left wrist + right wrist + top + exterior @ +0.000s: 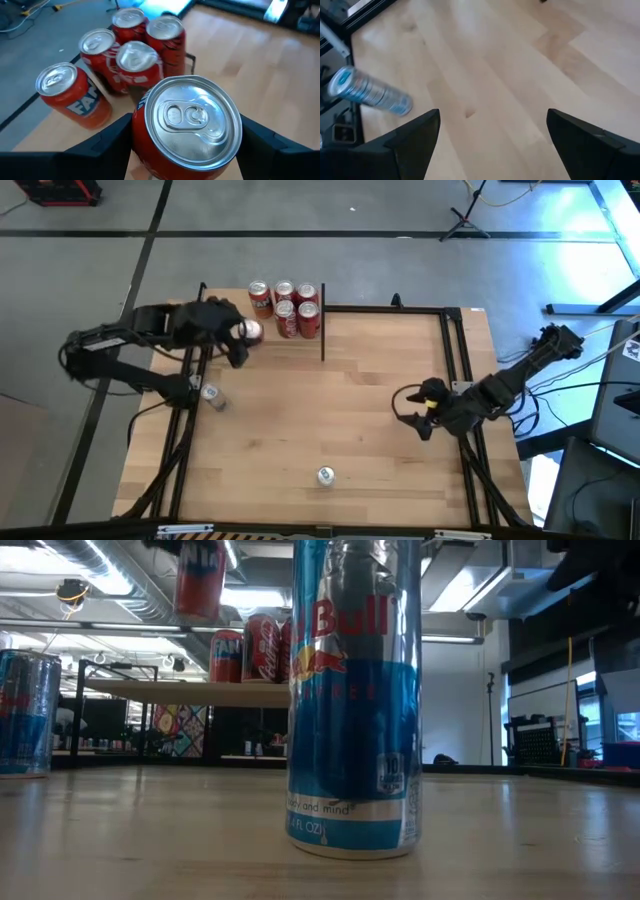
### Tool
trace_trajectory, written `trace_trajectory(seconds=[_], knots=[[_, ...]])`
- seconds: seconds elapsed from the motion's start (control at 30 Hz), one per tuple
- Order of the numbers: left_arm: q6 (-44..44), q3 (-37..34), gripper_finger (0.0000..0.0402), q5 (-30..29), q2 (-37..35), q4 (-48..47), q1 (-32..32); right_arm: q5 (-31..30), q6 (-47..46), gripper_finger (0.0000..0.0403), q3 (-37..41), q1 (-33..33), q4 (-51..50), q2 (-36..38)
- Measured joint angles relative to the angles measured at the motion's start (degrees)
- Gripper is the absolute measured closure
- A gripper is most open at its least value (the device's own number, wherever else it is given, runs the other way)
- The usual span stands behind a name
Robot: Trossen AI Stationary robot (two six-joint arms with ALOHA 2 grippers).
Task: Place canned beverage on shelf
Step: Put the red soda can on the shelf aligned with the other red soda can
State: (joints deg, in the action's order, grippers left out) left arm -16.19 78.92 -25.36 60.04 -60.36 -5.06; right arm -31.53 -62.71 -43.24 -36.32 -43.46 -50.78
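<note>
My left gripper [243, 335] is shut on a red can [192, 120] with a silver top. It holds the can in the air by the table's far left corner, beside the shelf [150, 692]. Several red cans [286, 308] stand on their bases on the shelf board. The held can shows high in the low view [200, 575], above the board. My right gripper [425, 420] hangs open over the table's right side, nothing between its fingers [492, 135]. My left gripper pinches the red can's side wall [137, 145] just under the top rim, one finger [112, 137] on each side. The fingers come from the table's left, slanting down. The can is lifted clear and close to upright, its top toward the wrist camera.
Two slim blue-and-silver cans stand on the tabletop: one near the left edge [212, 395], one near the front middle [326, 475], which fills the low view [352, 700]. The shelf's black posts [323, 330] rise beside the red cans. Bare wood lies between the two arms.
</note>
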Motion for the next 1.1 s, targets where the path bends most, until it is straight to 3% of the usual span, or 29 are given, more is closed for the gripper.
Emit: trace_trajectory(seconds=[0.2, 0.47, 0.83, 1.1], knots=[[6.59, -12.56, 0.0142, 10.68, -6.60, 13.25, -14.43, 0.06, 0.09, 0.0045, 0.00, 3.62, 0.10, 0.02], [11.47, -22.32, 0.0139, 22.58, -5.93, 25.38, -27.05, 0.19, -0.65, 0.0045, 0.00, 6.49, 0.84, 0.01], [14.98, -23.26, 0.0132, 29.32, -4.11, 27.76, -33.96, -1.16, -2.27, 0.0045, 0.00, 6.49, 3.04, 0.02], [15.29, -23.22, 0.0109, 28.78, -2.00, 28.26, -34.44, -1.91, -4.86, 0.0045, 0.00, 6.47, 3.16, 0.02]])
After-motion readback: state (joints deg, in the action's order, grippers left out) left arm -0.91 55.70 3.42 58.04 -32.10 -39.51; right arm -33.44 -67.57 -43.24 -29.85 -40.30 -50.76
